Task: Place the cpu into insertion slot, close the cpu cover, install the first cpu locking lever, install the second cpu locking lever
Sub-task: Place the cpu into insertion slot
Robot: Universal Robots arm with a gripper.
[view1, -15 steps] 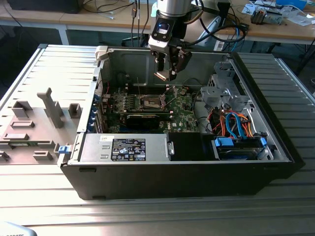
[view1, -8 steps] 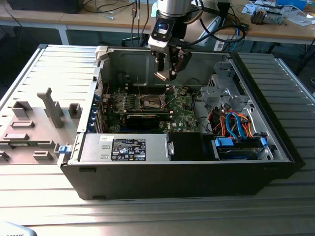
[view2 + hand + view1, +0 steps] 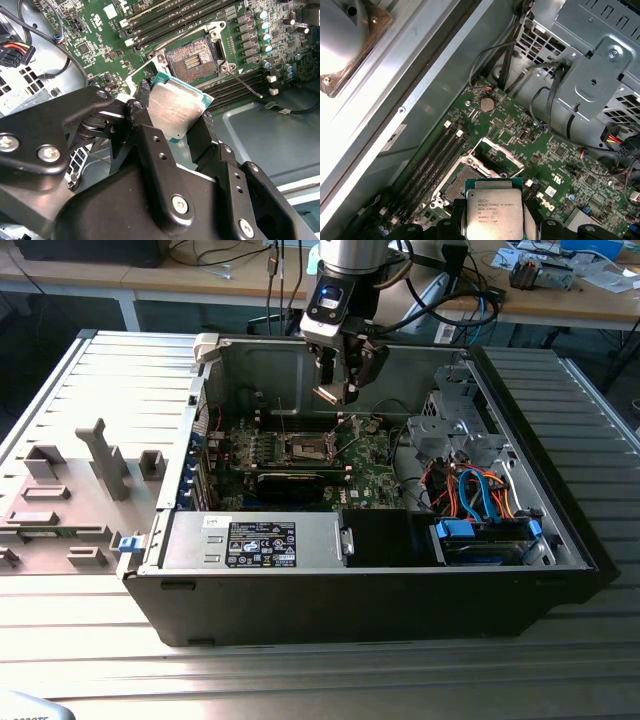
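The claw is closed on the cpu, its two black fingers pinching opposite edges, seemingly so that the metal top and the contact side are left free. The chip hangs above the insertion slot, clearly apart from it and not yet seated. The cpu cover stands swung up on its hinge, which leaves the bare socket open from above. All this is on the green board inside an opened computer case lying on its side on the desk.

A lab: cable-strewn workbench (opened computer case nearby).
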